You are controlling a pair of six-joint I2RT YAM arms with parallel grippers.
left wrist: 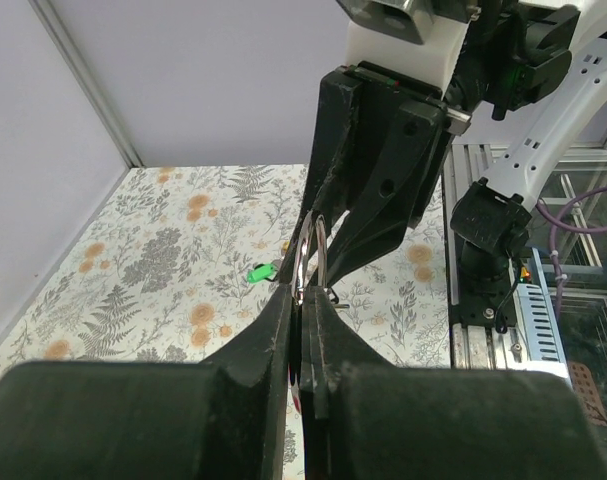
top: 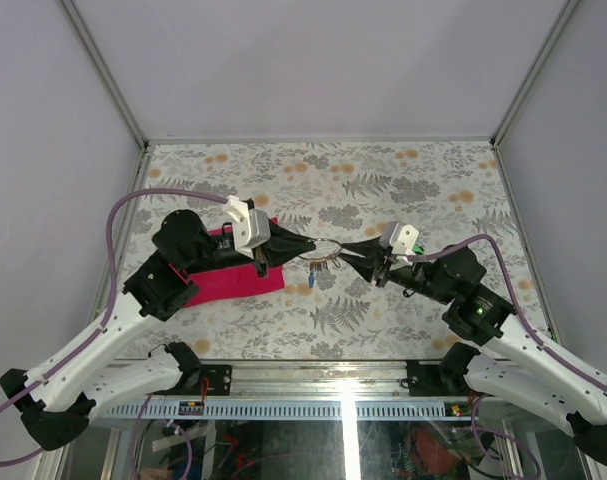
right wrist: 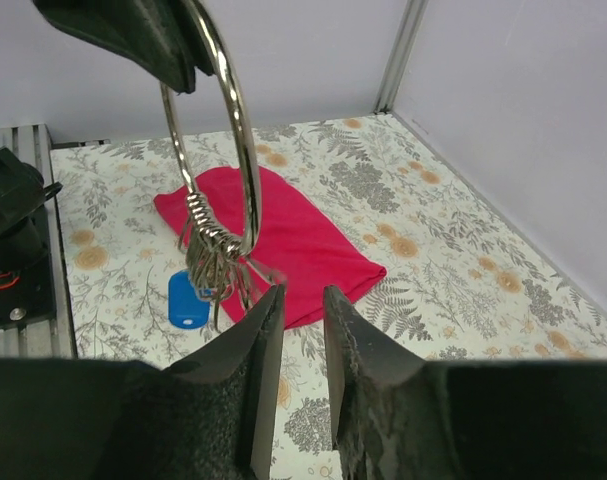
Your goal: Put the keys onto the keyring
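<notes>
The keyring [right wrist: 215, 130] is a large silvery wire loop hanging upright, and my left gripper [left wrist: 303, 296] is shut on its top edge. Several small keys [right wrist: 217, 258] dangle bunched from its lower end, one with a blue tag [right wrist: 188, 300]. My right gripper [right wrist: 301, 296] stands open just below and right of that bunch, with nothing in the gap between its jaws; a blurred key tip shows by its left fingertip [right wrist: 271, 300]. From above, both grippers [top: 309, 246] [top: 349, 253] meet tip to tip over mid-table, the keys [top: 321, 266] hanging between them. A green-tagged key [left wrist: 260, 270] lies on the table.
A magenta cloth [top: 233, 280] lies flat on the floral table [top: 403, 180] under and behind the left arm. Grey walls with metal corner posts close in three sides. The arm bases and a rail run along the near edge [top: 333, 380].
</notes>
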